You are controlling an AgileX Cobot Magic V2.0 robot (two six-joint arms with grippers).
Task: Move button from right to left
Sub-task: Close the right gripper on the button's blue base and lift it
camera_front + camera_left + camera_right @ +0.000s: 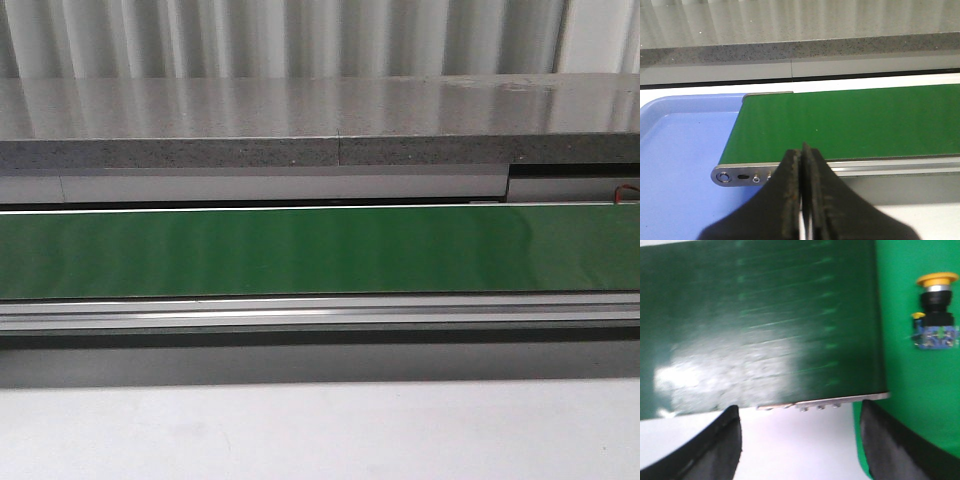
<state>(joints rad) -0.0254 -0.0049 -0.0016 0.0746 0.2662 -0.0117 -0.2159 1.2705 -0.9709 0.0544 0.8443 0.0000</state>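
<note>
Right gripper, black fingers spread wide w/ nothing between them, hangs over the end of the dark green conveyor belt. Just off that belt end, on a brighter green flat surface, lies the small industrial push button: round orange-yellow mushroom cap, black collar, blue blocky contact body w/ green marks. It sits well off the line between the two fingers, untouched, apparently on its side, though the angle makes that hard to confirm.

Left gripper, its black jaws pressed together and empty, waits at the opposite end of the belt, where a metal end bracket meets a pale blue plastic tray, the likely drop zone.

Front view shows only bare belt betw. a grey speckled stone ledge and a white tabletop; neither arm nor button appears there.

Judged step: approach, pre-grasp. Next move calls for the right gripper to shift sideways until centred over the button, line up across the narrow collar or body, descend, then close. The cap looks rounded and slick, so a grip on the blocky body seems safer.
</note>
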